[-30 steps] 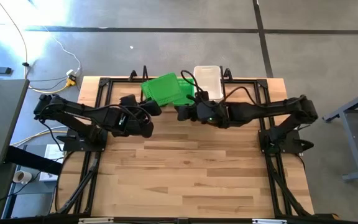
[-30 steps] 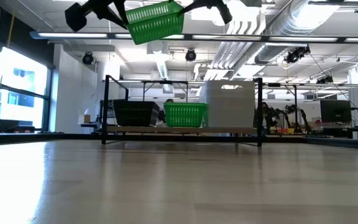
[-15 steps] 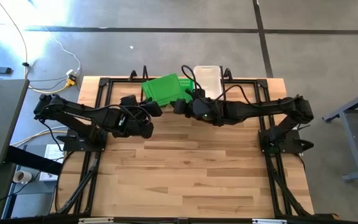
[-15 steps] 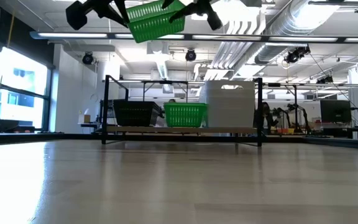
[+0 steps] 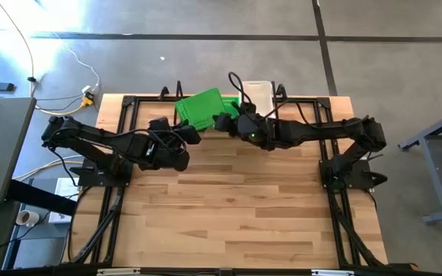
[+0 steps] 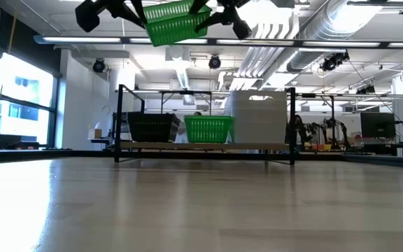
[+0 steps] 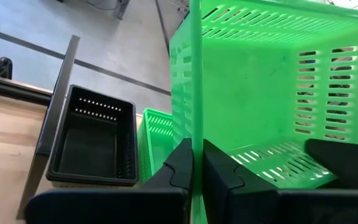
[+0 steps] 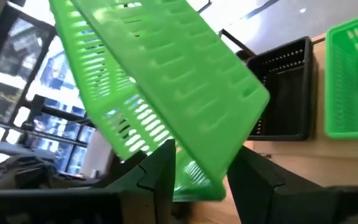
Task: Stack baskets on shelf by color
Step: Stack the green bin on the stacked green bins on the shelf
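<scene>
A bright green basket [image 5: 204, 110] hangs high above the table's far side, tilted, with my left gripper [image 5: 189, 131] shut on its wall. My right gripper [image 5: 225, 122] is open at the basket's right side. In the right wrist view the basket's lower edge [image 8: 201, 177] lies between that gripper's two fingers. Below and behind stands the shelf [image 6: 201, 145]. On its board rest a black basket [image 6: 151, 128], a second green basket [image 6: 208, 129] and a white basket [image 6: 259, 117]. My left gripper pinches one side wall of the green basket at its rim [image 7: 196, 127], one finger inside and one outside. The fingers come nearly level from the table's left. The basket is lifted clear and tilted. My right gripper: I cannot tell whether its fingers [image 8: 161, 165] touch the basket.
Black wire frames rise at both ends of the shelf [image 6: 120, 122]. The wide wooden tabletop [image 5: 229, 207] stretches toward the near edge in front of both arms.
My right gripper has moved toward the table's far left, up to the held green basket, and has rolled about its own axis, its fingers still apart. The left arm and the basket have stayed nearly in place.
</scene>
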You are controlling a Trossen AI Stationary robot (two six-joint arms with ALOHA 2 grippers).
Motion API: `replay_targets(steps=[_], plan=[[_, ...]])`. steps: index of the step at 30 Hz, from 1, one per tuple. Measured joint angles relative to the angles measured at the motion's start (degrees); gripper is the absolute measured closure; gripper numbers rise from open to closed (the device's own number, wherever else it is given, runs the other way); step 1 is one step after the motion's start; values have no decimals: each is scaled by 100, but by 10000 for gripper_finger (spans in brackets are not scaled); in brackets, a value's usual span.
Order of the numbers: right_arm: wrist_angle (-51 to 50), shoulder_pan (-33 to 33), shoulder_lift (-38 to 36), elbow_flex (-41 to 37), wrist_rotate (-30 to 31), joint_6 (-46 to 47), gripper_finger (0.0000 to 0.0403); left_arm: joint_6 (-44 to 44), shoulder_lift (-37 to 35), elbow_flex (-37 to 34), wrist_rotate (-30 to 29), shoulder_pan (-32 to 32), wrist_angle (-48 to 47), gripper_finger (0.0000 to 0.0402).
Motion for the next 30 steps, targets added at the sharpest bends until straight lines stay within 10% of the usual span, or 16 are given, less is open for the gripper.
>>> replay_targets(steps=[11,30], plan=[[-9,-180,-5,2,-89,-976,394,473,2,-2,58,-3,206,397],[-3,-446,-7,7,-259,-1792,403,2100,2,-4,989,3,286,321]])
